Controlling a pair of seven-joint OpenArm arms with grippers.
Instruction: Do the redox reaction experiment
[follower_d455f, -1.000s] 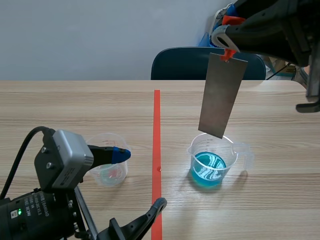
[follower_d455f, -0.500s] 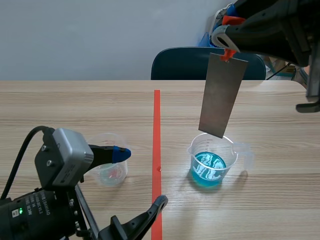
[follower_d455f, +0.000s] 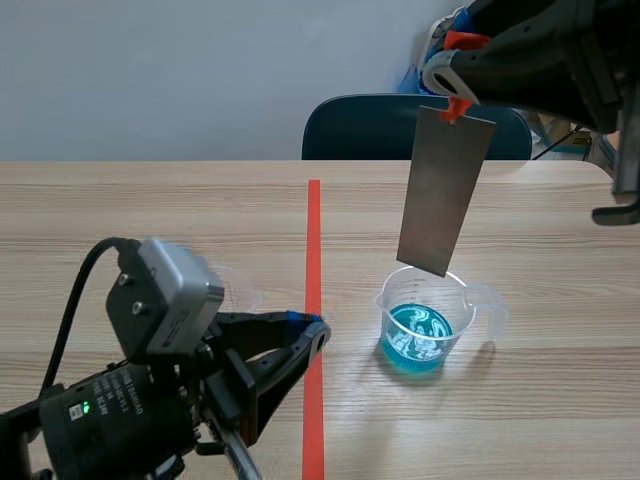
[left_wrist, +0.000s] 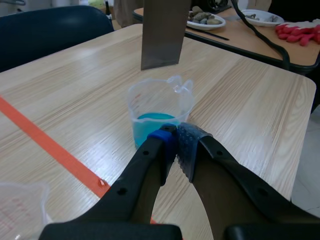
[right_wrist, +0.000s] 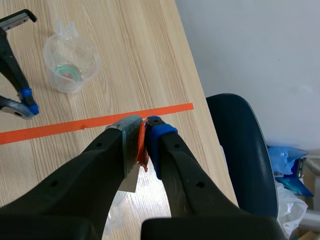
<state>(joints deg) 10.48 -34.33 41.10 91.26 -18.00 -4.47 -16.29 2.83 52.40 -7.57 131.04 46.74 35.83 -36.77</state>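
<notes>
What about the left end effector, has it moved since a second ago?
Yes. The left end effector swung away from the small cup toward the orange tape line, and its tips now reach it.

Dark blue chair (follower_d455f: 360, 130) behind wooden table (follower_d455f: 150, 220)
</notes>
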